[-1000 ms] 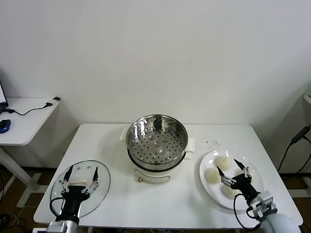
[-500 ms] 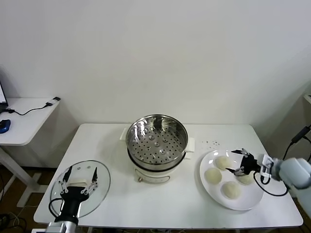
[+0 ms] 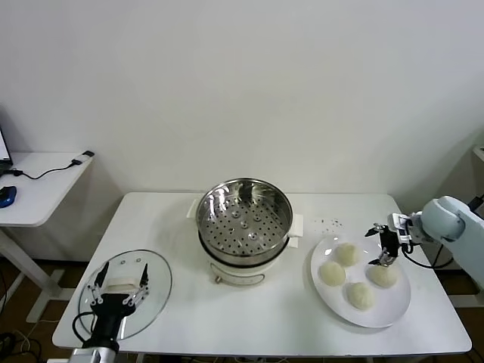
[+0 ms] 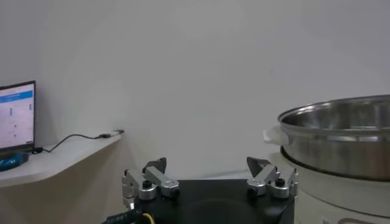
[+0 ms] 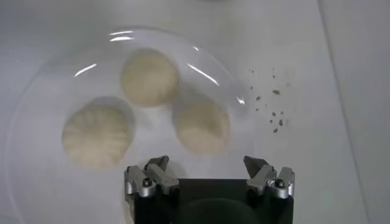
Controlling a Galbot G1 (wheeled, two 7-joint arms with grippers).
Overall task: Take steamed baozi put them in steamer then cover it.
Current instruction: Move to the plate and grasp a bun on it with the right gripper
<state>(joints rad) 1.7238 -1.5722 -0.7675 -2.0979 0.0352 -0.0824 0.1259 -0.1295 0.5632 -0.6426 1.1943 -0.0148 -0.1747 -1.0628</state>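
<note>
Four cream-white baozi [image 3: 347, 253] [image 3: 330, 273] [image 3: 382, 275] [image 3: 360, 296] lie on a white plate [image 3: 393, 304] at the right. My right gripper [image 3: 380, 245] is open and empty, hovering over the plate's back right between the back bun and the right-hand bun. Its wrist view shows three baozi [image 5: 149, 77] [image 5: 97, 135] [image 5: 202, 124] below the open gripper [image 5: 206, 163]. The steel steamer [image 3: 243, 223] stands open and empty at the table's middle. The glass cover [image 3: 155, 291] lies flat at the front left. My left gripper [image 3: 121, 274] is open above the cover's white handle.
The steamer's rim [image 4: 338, 131] shows to the side in the left wrist view, beyond the open left gripper [image 4: 206, 162]. Dark crumbs [image 3: 330, 223] lie behind the plate. A side desk with a cable [image 3: 45, 178] stands at the far left.
My right arm has swung from the plate's front edge round to its right side, gripper now over the plate's back right. My left gripper has drawn back slightly over the cover.
</note>
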